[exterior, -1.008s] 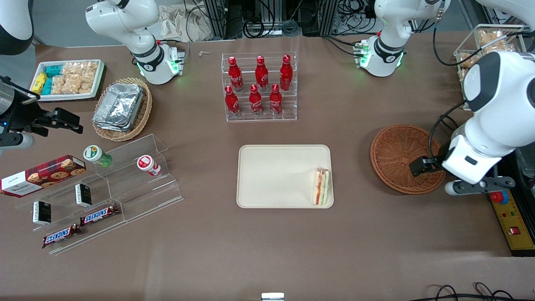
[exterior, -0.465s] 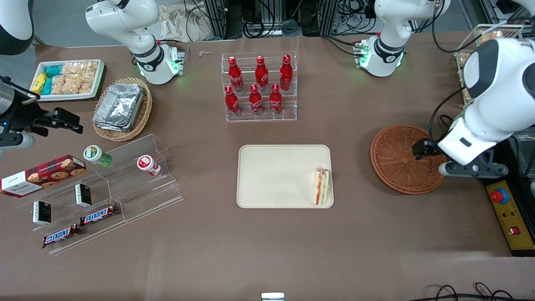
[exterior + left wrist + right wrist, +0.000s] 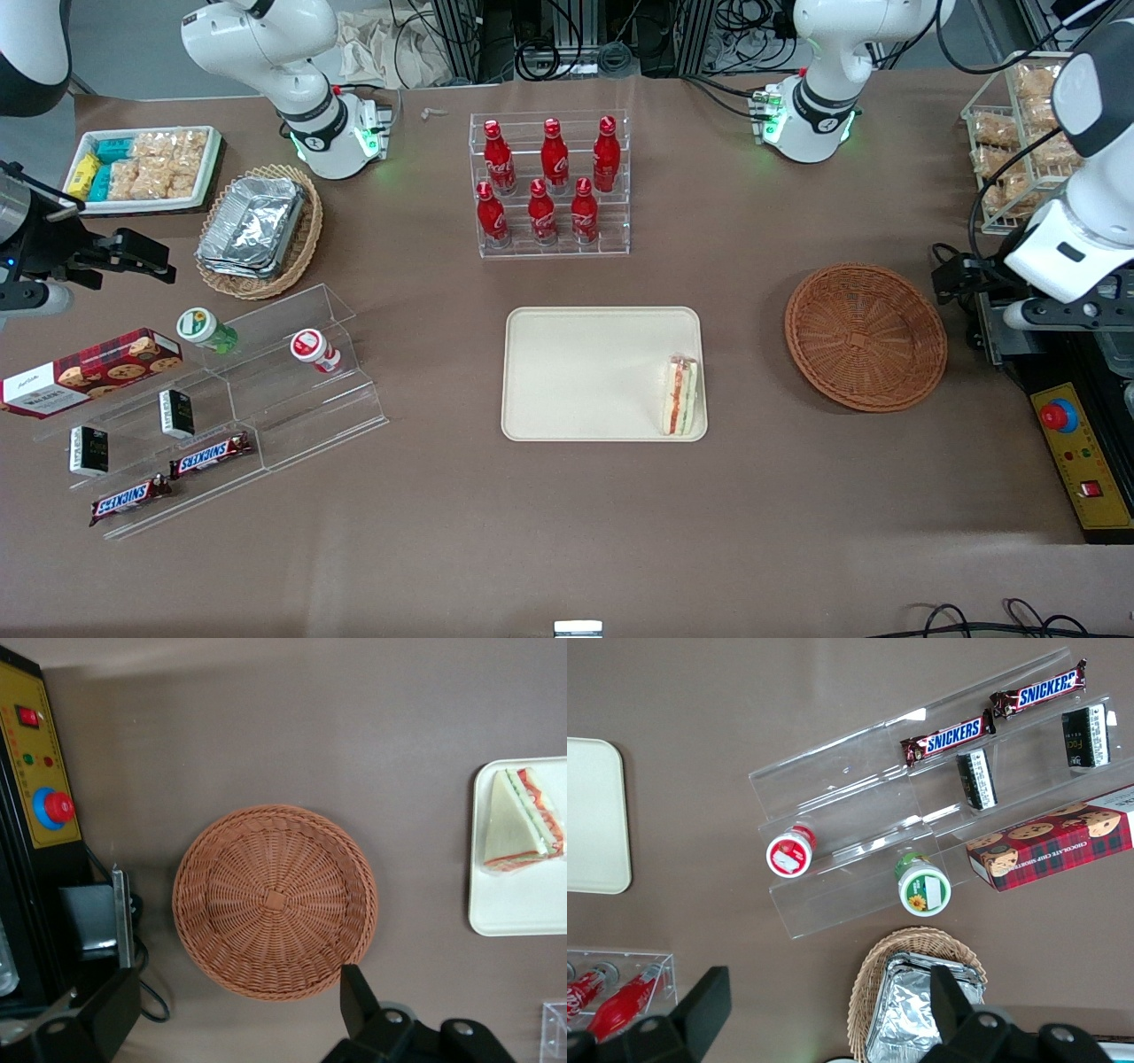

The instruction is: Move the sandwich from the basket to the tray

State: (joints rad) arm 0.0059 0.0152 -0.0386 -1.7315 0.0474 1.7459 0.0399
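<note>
Your tabletop (image 3: 797, 496) carries the tray (image 3: 576, 372) with the sandwich (image 3: 680, 395) lying in its corner nearest the basket (image 3: 866, 337), which sits empty. Your tool (image 3: 950, 276) hangs just beside that basket toward the working arm's end, fingers (image 3: 356, 997) spread wide and holding nothing.

White arm (image 3: 1076, 239); black tool (image 3: 235, 1014)

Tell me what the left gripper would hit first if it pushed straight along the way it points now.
Probably the empty basket: the open left gripper looks straight down on it, fingers apart. Depth is unclear; it could land near the rim instead.
</note>
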